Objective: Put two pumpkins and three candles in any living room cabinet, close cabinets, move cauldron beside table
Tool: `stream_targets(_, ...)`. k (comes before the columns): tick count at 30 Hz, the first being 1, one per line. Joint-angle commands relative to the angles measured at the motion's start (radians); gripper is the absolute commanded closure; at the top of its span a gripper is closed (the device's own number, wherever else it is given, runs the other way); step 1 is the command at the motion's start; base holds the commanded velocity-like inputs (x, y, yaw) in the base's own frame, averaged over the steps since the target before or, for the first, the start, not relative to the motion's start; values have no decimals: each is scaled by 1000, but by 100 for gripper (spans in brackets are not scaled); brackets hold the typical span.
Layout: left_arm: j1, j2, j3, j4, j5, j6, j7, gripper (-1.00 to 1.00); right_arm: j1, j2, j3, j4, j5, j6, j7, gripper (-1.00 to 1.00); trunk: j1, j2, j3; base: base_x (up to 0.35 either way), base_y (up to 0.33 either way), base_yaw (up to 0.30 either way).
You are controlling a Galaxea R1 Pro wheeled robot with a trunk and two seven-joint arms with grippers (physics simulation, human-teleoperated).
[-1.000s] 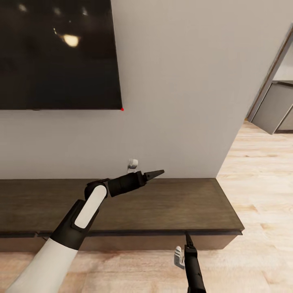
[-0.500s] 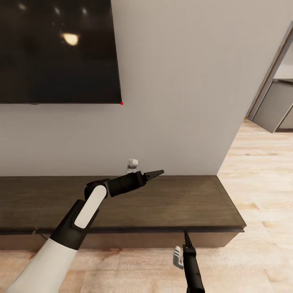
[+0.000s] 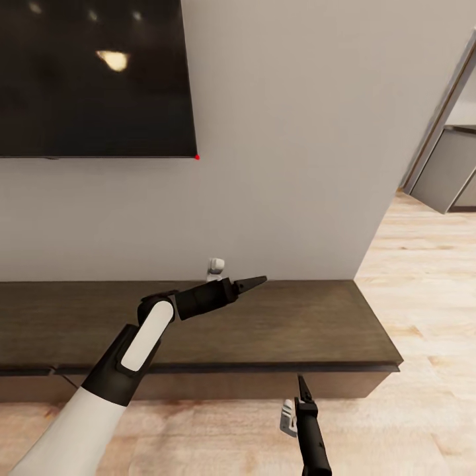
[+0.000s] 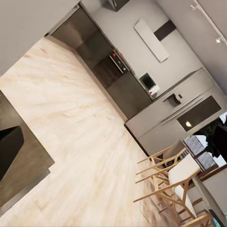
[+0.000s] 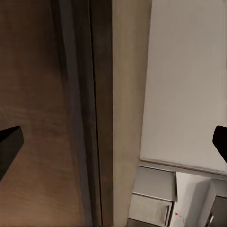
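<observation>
Jaws: the left gripper [image 3: 254,283] stands spread open, holding nothing; the right gripper [image 3: 301,387] stands spread in its wrist view, holding nothing.

Largest in the head view is the pale grey wall [image 3: 291,132] with the black wall-mounted screen [image 3: 92,79] at its upper left; below it runs the long, low dark-brown wood cabinet [image 3: 277,330], its top bare, its drawer fronts apparently closed, its right end meeting the light wood-plank floor [image 3: 423,291]. Pumpkins and candles are not on this stretch of cabinet top. The left arm hangs above the cabinet's middle; the right gripper points at its front edge near the right end. As I judge it, the robot is squaring up to the cabinet: keep both arms tucked clear of the front edge and settle the base squarely before reaching for a drawer.
</observation>
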Motion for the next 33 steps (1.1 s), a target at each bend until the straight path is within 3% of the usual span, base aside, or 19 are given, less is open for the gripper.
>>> stream_targets(1, 0, 0, 0, 0, 0, 0, 0, -100, 0, 0, 0, 0, 0, 0, 0, -100, 4, -7, -3, 0, 0, 0)
stream_targets(28, 0, 0, 0, 0, 0, 0, 0, -100, -14, 0, -2, 0, -5, 2, -3, -100, 107, -196, -88, 0, 0, 0)
stream_targets(33, 0, 0, 0, 1, 0, 0, 0, -100, -15, 0, -2, -1, -5, -3, -57, -100, 127, -231, -103, 0, 0, 0)
